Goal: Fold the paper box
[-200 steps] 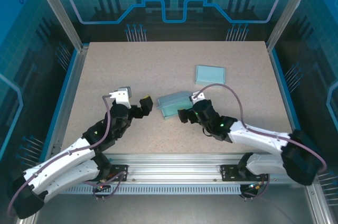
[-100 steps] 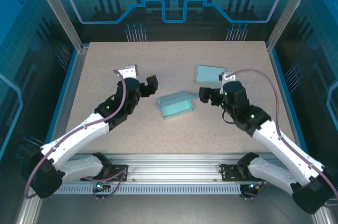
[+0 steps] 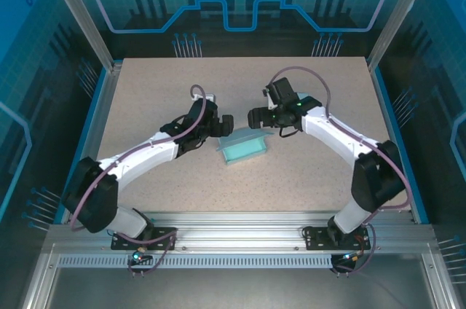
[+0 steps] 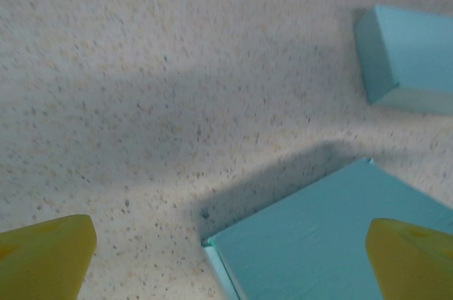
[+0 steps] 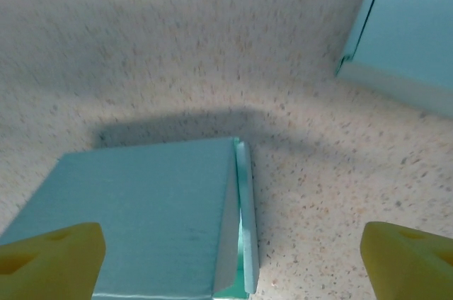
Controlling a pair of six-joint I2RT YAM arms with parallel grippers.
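Observation:
The paper box point(image 3: 244, 149) is light teal and lies flat near the middle of the speckled table. Its lid stands open. My left gripper point(image 3: 224, 125) hovers open just left of and behind the box, whose corner point(image 4: 333, 243) lies under its yellow fingertips point(image 4: 42, 261). From the back right, my right gripper point(image 3: 256, 117) hangs open over the box's far edge. In the right wrist view the box point(image 5: 148, 222) reaches up between the wide-spread fingers point(image 5: 407, 261). Neither gripper touches it.
A second teal box point(image 4: 410, 59), closed, lies just behind and to the right of the first, close to the right arm point(image 3: 320, 127); it is also at the right wrist view's top right point(image 5: 410, 31). Metal posts and blue panels wall in the table point(image 3: 160, 83).
Both arms have swung forward from the near edge and come together over the box, one from each side. The box has stayed in place. Both grippers remain open.

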